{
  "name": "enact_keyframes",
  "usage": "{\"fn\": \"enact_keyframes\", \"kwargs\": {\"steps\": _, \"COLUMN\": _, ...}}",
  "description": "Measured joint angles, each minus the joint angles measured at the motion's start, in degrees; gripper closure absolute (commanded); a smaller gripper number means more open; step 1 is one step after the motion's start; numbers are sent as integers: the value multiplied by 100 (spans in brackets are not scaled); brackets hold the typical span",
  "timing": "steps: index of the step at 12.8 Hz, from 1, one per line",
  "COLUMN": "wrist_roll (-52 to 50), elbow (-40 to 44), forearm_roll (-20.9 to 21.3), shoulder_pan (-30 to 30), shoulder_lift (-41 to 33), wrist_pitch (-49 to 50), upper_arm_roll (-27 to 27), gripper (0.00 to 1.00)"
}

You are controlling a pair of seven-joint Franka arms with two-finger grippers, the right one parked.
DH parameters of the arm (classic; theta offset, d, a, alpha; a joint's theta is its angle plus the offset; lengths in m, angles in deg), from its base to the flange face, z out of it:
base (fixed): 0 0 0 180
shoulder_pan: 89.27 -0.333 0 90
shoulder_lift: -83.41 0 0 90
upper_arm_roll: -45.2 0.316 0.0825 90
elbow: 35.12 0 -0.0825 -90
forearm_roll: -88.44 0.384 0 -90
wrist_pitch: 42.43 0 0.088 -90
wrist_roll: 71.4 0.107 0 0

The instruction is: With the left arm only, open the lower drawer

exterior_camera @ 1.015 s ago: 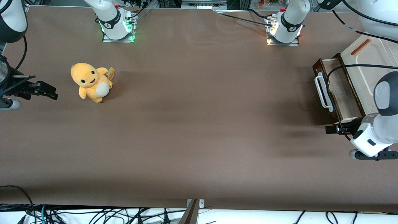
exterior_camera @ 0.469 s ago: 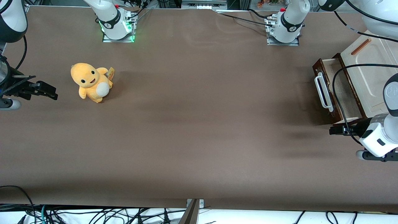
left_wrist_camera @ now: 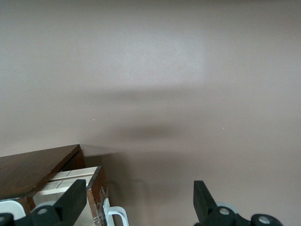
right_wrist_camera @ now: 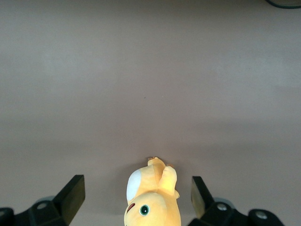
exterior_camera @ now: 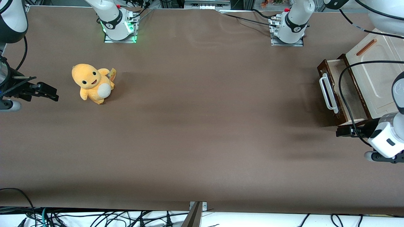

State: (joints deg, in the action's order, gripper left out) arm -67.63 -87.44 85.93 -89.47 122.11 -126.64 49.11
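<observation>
The lower drawer (exterior_camera: pixel 344 91) stands pulled out of its cabinet, pale inside showing, with its dark brown front (exterior_camera: pixel 323 73) and white loop handle (exterior_camera: pixel 327 93) facing the parked arm's end of the table. My left gripper (exterior_camera: pixel 339 131) hovers just nearer the front camera than the drawer's corner, apart from the handle, open and holding nothing. In the left wrist view the gripper (left_wrist_camera: pixel 139 200) has its black fingers (left_wrist_camera: pixel 75 200) spread wide, with the drawer front (left_wrist_camera: pixel 98 188) and handle (left_wrist_camera: pixel 115 214) beside one finger.
The cabinet's cream panel (exterior_camera: pixel 375 78) with a small reddish-brown handle (exterior_camera: pixel 366 47) lies above the drawer. A yellow plush toy (exterior_camera: pixel 91 82) sits toward the parked arm's end. Arm bases (exterior_camera: pixel 288 28) stand at the table's back edge. Brown table (exterior_camera: pixel 202 126) spreads between.
The left arm has drawn back a little toward its own end of the table, taking the open gripper with it. The drawer has not moved.
</observation>
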Motion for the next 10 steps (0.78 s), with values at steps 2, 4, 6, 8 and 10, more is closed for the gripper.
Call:
{"fn": "enact_keyframes", "kwargs": {"steps": 2, "wrist_roll": 0, "elbow": 2, "forearm_roll": 0, "shoulder_pan": 0, "shoulder_lift": -95, "wrist_pitch": 44, "upper_arm_roll": 8, "gripper": 0}}
{"fn": "enact_keyframes", "kwargs": {"steps": 4, "wrist_roll": 0, "elbow": 2, "forearm_roll": 2, "shoulder_pan": 1, "shoulder_lift": -172, "wrist_pitch": 81, "upper_arm_roll": 20, "gripper": 0}}
{"fn": "enact_keyframes", "kwargs": {"steps": 6, "wrist_roll": 0, "elbow": 2, "forearm_roll": 2, "shoulder_pan": 1, "shoulder_lift": -213, "wrist_pitch": 94, "upper_arm_roll": 31, "gripper": 0}}
{"fn": "enact_keyframes", "kwargs": {"steps": 8, "wrist_roll": 0, "elbow": 2, "forearm_roll": 2, "shoulder_pan": 3, "shoulder_lift": -222, "wrist_pitch": 97, "upper_arm_roll": 36, "gripper": 0}}
{"fn": "enact_keyframes", "kwargs": {"steps": 10, "wrist_roll": 0, "elbow": 2, "forearm_roll": 2, "shoulder_pan": 17, "shoulder_lift": -222, "wrist_pitch": 97, "upper_arm_roll": 36, "gripper": 0}}
